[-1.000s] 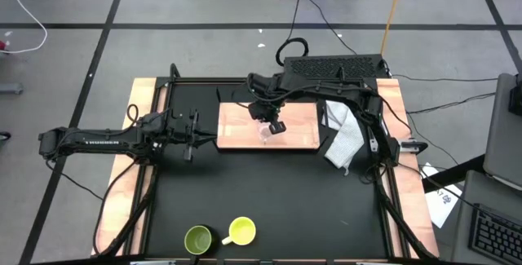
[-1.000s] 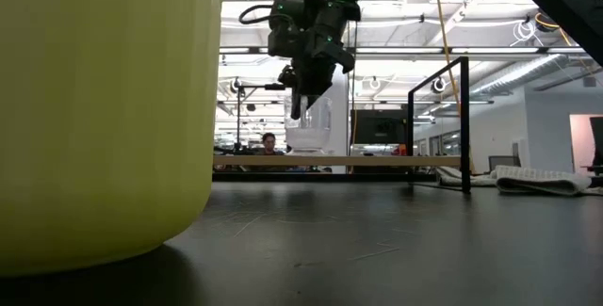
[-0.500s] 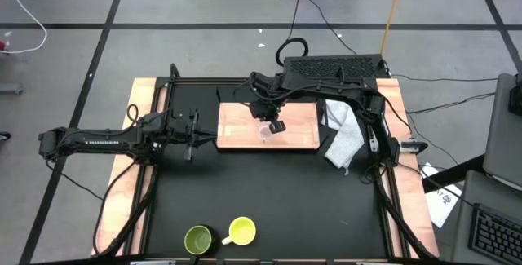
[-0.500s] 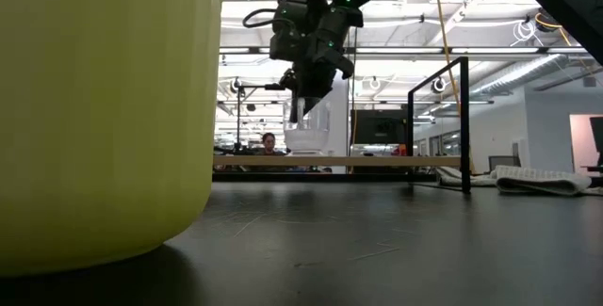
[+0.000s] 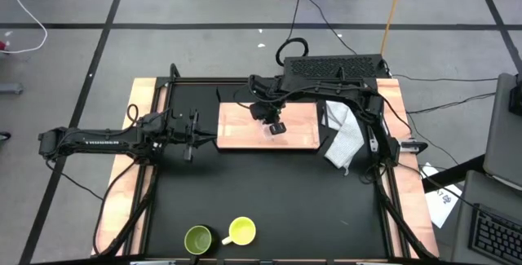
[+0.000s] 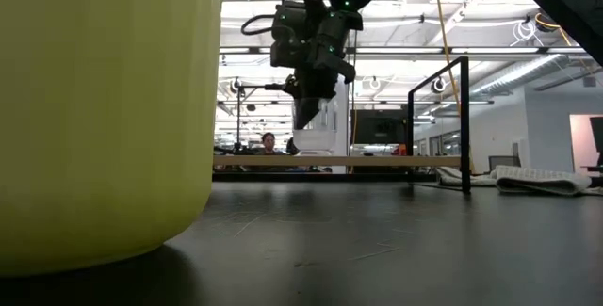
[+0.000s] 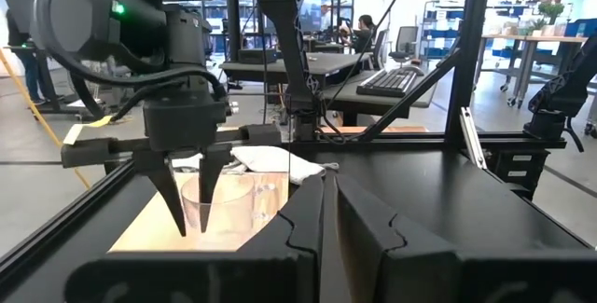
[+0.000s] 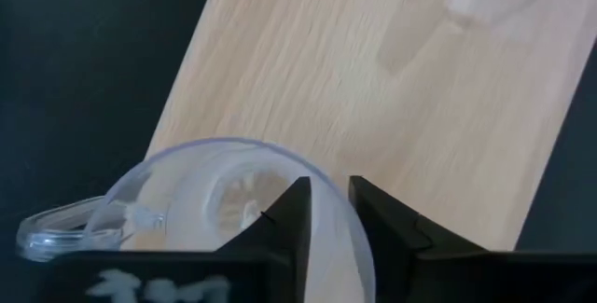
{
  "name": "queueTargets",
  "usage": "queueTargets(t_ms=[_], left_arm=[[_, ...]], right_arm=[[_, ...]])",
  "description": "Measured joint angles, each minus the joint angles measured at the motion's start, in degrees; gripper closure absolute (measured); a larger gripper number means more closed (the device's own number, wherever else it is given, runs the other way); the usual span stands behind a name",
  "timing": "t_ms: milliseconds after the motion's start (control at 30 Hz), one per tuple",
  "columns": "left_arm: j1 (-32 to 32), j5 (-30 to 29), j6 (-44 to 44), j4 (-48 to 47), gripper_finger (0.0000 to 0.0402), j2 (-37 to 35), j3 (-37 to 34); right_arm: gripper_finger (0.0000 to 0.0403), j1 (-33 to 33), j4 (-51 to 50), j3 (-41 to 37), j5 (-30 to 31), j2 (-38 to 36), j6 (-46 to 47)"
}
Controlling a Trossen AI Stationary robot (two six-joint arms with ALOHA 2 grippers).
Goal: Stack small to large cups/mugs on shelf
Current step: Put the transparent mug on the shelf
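Right wrist view: right pincer (image 8: 326, 212) straddling glass cup (image 8: 210, 200) rim on shelf (image 8: 392, 89), fingers slightly parted, releasing. Next: lift clear, fetch yellow mug (image 5: 241, 231). Left pincer (image 5: 193, 135) closed, idle.

Right tool (image 8: 326, 212) fingers slightly parted astride clear glass cup (image 8: 201, 210) rim, over wooden shelf (image 8: 373, 89).

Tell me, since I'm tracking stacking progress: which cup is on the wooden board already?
The clear glass cup, under the right gripper; the yellow mug and olive-green mug sit at the table's near edge.
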Motion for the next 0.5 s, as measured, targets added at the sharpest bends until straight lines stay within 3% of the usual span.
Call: queueTargets(t_ms=[500], left_arm=[[0.00, 0.00, 0.00, 0.00, 0.0369, 0.00, 0.00]], right_arm=[[0.0270, 0.07, 0.52, 0.11, -0.04, -3.10, 0.79]])
